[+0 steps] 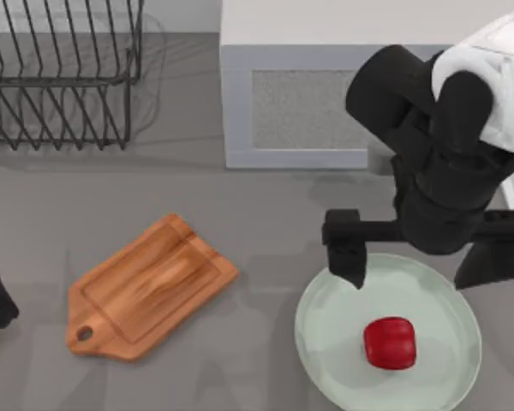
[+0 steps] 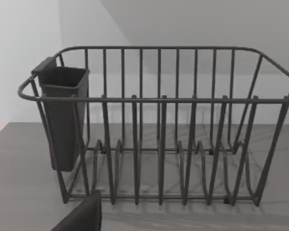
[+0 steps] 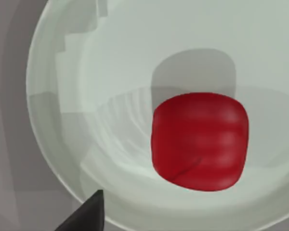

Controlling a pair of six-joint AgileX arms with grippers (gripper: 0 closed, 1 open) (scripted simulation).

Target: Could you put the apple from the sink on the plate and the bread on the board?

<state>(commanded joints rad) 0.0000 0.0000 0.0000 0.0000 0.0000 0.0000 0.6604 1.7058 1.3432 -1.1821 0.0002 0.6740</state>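
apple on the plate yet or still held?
On the plate. The apple rests on the plate, with the open right tool apart from it, over the plate's far rim.

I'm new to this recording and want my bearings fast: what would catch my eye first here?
The red apple lying on the pale green plate at the table's lower right, with the right gripper spread open just above it. Left of them the wooden board lies bare, and a wire dish rack stands top left.

A rendered kitchen: a dark wire dish rack (image 1: 60,73) and brown wooden cutting board (image 1: 150,287) on a grey worktop (image 1: 265,214).
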